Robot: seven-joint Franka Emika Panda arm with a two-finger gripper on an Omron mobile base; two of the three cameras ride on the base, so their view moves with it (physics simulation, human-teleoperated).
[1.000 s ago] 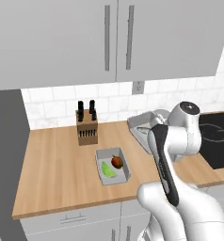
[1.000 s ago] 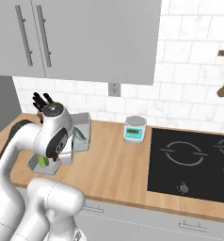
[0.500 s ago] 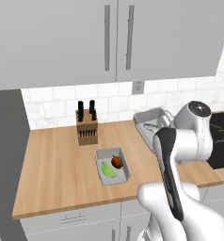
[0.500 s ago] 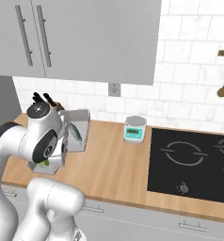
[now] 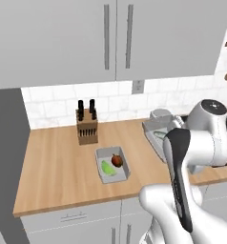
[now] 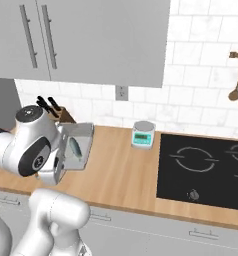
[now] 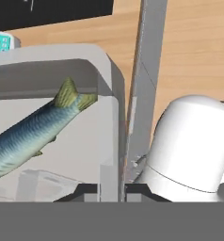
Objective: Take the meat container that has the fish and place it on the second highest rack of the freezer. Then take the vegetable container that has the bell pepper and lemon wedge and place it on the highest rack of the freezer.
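Now, in the left base view, the meat container [image 5: 159,134] is riding just left of the arm's white head, partly hidden behind it, well to the right of the knife block [image 5: 87,127], while the vegetable container [image 5: 112,164] with the bell pepper [image 5: 117,160] and lemon wedge [image 5: 108,167] is sitting flat on the table [image 5: 53,167] just in front of that block. Turning to the right base view, the meat container [image 6: 77,145] is hanging roughly upright, just right of the knife block [image 6: 58,113] and clear above the table [image 6: 123,167]. Finally, in the hand view, the fingers [image 7: 111,190] are pinching the container's [image 7: 48,94] right wall, closed tight on it, and the fish [image 7: 27,134] is lying lengthwise away from them, tail uppermost. Judging by this, the freezer [image 5: 5,157], the grey cabinet left of the block, is lying on the far side from the held container.
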